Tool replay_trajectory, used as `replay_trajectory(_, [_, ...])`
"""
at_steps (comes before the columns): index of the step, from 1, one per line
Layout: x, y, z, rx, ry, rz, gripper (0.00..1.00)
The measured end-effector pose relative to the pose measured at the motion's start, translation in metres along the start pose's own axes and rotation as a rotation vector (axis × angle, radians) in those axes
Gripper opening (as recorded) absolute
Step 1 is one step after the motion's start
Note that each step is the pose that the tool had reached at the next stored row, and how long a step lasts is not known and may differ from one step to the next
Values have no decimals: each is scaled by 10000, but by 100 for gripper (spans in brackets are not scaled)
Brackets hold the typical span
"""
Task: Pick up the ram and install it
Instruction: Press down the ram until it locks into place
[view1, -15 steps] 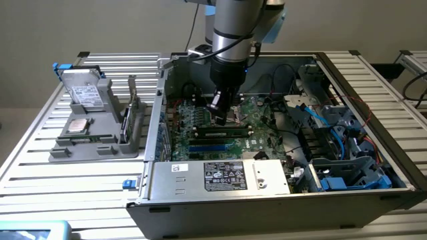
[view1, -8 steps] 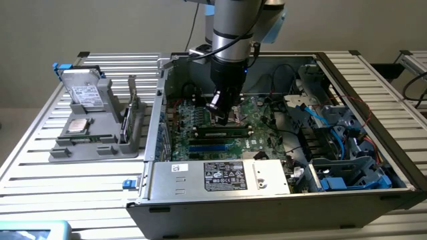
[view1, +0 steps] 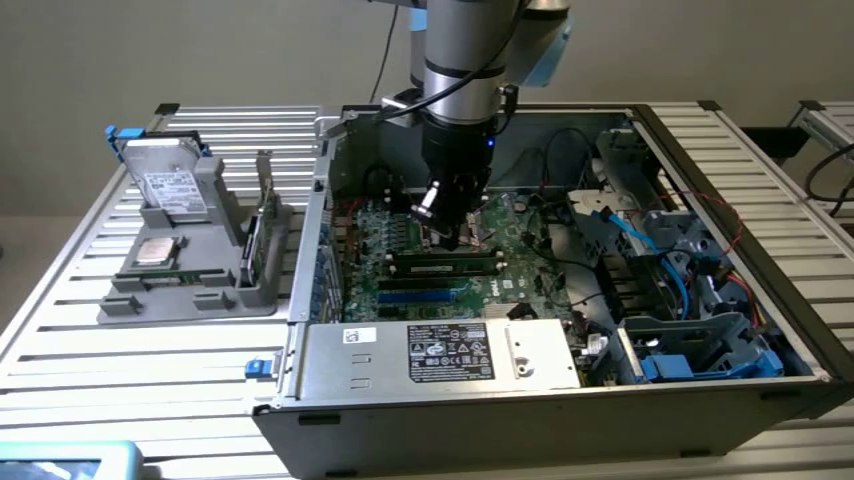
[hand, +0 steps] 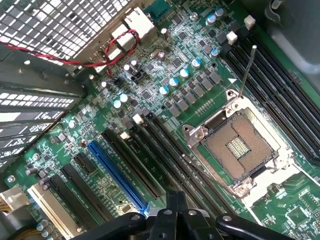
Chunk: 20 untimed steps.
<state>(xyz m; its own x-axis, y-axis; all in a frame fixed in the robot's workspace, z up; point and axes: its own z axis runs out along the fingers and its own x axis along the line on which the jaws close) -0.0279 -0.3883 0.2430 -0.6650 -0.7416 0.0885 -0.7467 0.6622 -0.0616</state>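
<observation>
Gripper (hand: 177, 201) fingers sat closest to the wrist camera, jaws together with nothing visible between them, over the motherboard's (hand: 165, 95) long black slots (hand: 172, 150) beside the open CPU socket (hand: 240, 145). In the exterior view the gripper (view1: 451, 232) hung inside the computer case (view1: 441, 420). The ram (view1: 447, 267) appeared to lie along a slot just at the gripper's six o'clock, though whether they touched could not be made out. A grey parts tray (view1: 160, 300) stood well apart at the case's nine o'clock. Judging by this, the work was at the seating stage. Doing it well would call for pressing straight down and evenly along the stick, with its notch lined up, until both end latches (view1: 390, 268) closed. A tilted push risked jamming one end.
</observation>
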Motion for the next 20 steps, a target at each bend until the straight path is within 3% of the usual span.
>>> replay_trajectory(3, [0, 0, 0, 48, -49, 325, 11])
replay_trajectory(6, [0, 0, 0, 55, -59, 666, 11])
replay_trajectory(12, [0, 0, 0, 26, -24, 1396, 11])
replay_trajectory(20, [0, 0, 0, 33, 16, 2285, 11])
